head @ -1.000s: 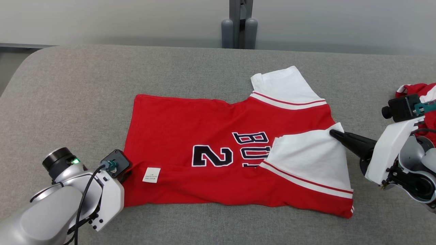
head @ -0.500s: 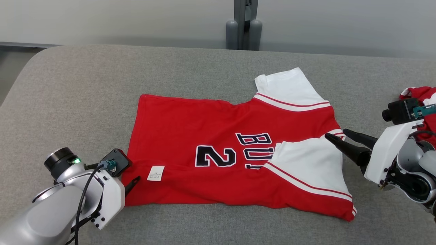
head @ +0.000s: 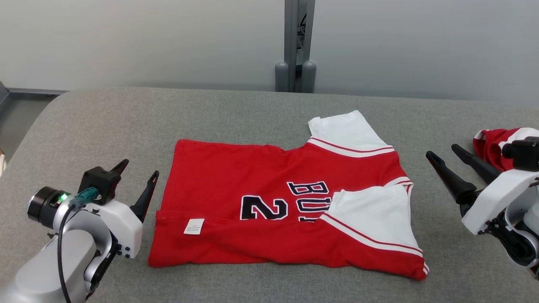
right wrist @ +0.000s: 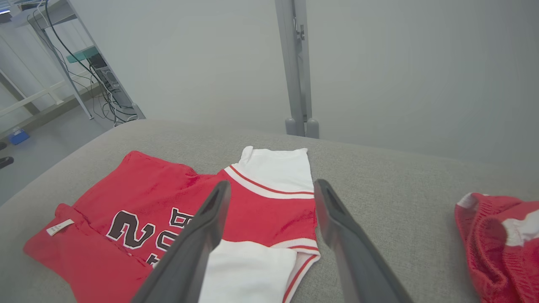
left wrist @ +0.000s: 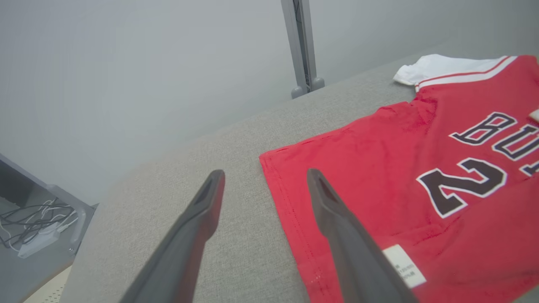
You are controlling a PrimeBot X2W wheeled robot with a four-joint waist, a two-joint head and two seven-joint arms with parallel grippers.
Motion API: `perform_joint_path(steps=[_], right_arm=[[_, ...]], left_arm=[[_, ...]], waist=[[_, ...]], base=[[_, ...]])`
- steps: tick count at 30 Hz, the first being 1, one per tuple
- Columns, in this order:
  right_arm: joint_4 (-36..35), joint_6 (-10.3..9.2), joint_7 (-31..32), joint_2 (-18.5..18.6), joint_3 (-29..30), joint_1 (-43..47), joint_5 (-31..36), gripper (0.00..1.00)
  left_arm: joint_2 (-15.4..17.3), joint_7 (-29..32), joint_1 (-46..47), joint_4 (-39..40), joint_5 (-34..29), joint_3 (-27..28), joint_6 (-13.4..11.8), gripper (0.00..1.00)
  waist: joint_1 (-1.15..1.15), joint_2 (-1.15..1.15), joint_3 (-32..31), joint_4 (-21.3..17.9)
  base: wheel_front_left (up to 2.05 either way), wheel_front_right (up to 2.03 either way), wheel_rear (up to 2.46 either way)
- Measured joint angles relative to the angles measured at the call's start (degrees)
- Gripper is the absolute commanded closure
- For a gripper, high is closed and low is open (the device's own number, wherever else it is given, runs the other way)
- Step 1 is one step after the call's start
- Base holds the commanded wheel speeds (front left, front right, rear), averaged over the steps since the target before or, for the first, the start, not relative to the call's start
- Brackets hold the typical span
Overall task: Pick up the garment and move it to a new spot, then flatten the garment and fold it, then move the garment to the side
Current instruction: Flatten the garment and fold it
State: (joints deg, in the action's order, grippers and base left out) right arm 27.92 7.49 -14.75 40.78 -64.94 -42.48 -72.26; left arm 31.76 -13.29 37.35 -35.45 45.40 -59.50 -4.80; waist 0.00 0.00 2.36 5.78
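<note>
The garment (head: pixel 269 202) is a red jersey with white sleeves and dark lettering, lying flat on the grey padded table (head: pixel 105 126). Its near edge is folded over, showing a white label (head: pixel 193 226), and its near white sleeve (head: pixel 370 214) lies folded onto the body. My left gripper (head: pixel 139 168) is open just left of the jersey's hem, holding nothing. My right gripper (head: pixel 442 150) is open to the right of the jersey, apart from it. In the left wrist view the open gripper (left wrist: pixel 265 174) hovers over the garment's (left wrist: pixel 400 168) hem edge. In the right wrist view the open gripper (right wrist: pixel 273 185) points over the garment's (right wrist: pixel 160 185) sleeves.
A second red and white garment (head: pixel 488 141) lies bunched at the table's right, close to my right arm, and also appears in the right wrist view (right wrist: pixel 484 235). A grey post (head: pixel 294 75) stands behind the table's far edge. The table's left corner is rounded, with floor beyond it.
Both grippers have opened, letting go of the jersey's hem corner and white sleeve, and have drawn back from it. The head camera has tilted up.
</note>
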Motion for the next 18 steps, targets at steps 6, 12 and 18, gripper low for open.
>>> perform_joint_path(steps=[6,12,18], right_arm=[[-0.64,0.0,-0.24,-5.46,19.87,9.7,11.35,0.0],[-7.68,0.0,-0.24,-16.21,42.64,27.19,30.34,0.0],[-16.15,-0.01,-0.24,-27.11,54.35,38.86,44.13,0.0]], left_arm=[[-0.87,-1.62,-6.16,5.69,1.11,7.92,-5.84,0.0],[-4.24,-1.85,-17.43,17.1,-7.75,21.11,-10.17,0.0],[-9.99,-1.85,-27.47,21.3,-17.59,32.56,-9.26,0.0]], waist=[[0.0,0.0,-1.8,-0.37],[0.0,0.0,-2.44,-0.52],[0.0,0.0,-2.1,-0.88]], base=[[0.0,0.0,0.0],[0.0,0.0,0.0],[0.0,0.0,0.0]])
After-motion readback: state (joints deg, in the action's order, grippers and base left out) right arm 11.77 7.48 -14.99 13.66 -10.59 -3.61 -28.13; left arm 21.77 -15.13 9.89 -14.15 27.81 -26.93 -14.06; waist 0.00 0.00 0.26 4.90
